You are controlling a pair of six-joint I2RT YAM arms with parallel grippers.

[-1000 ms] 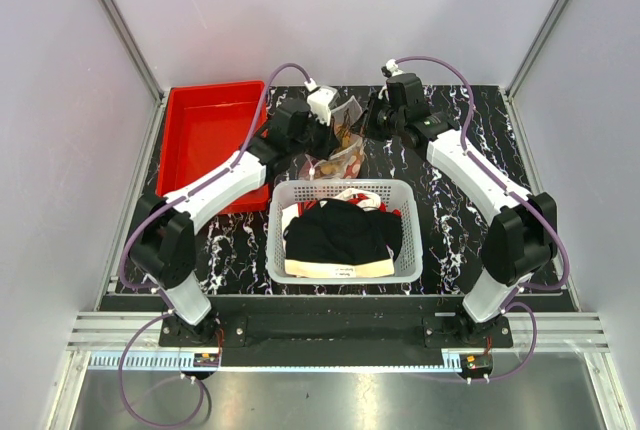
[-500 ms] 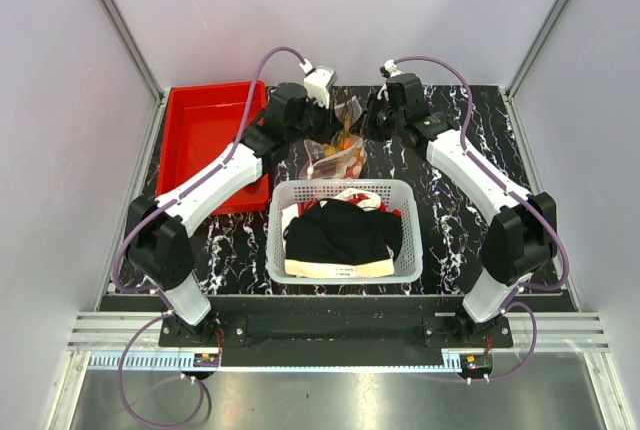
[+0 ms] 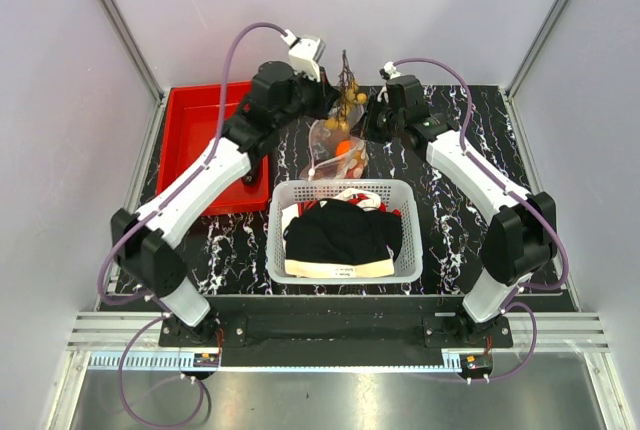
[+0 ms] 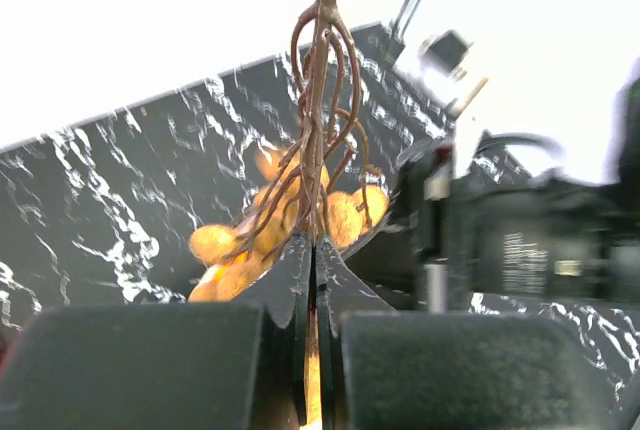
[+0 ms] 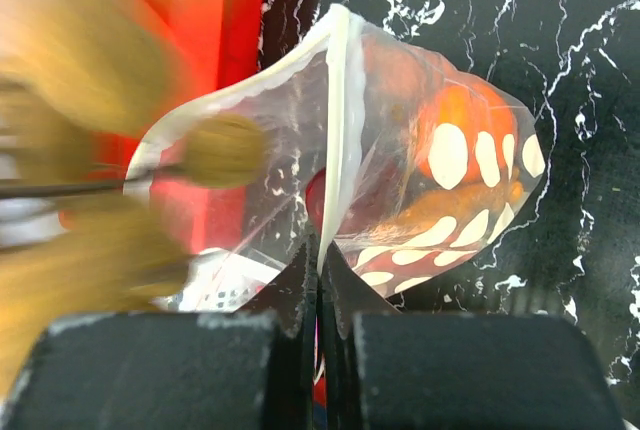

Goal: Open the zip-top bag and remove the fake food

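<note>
Upper centre of the top view: the left gripper (image 3: 333, 102) has its fingers clamped on the brown stem (image 4: 318, 100) of a tan-ball cluster (image 3: 348, 97), held higher in the frame than the zip-top bag (image 3: 330, 160). The right gripper (image 3: 368, 122) has its fingers pressed together on the bag's zip strip (image 5: 338, 100). An orange fruit (image 5: 465, 120) lies inside the bag, which sits just beyond the white basket (image 3: 400, 250).

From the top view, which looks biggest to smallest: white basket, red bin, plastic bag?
White basket and red bin: about alike, the left arm hiding part of the bin.
Then the zip-top bag, smallest.
</note>
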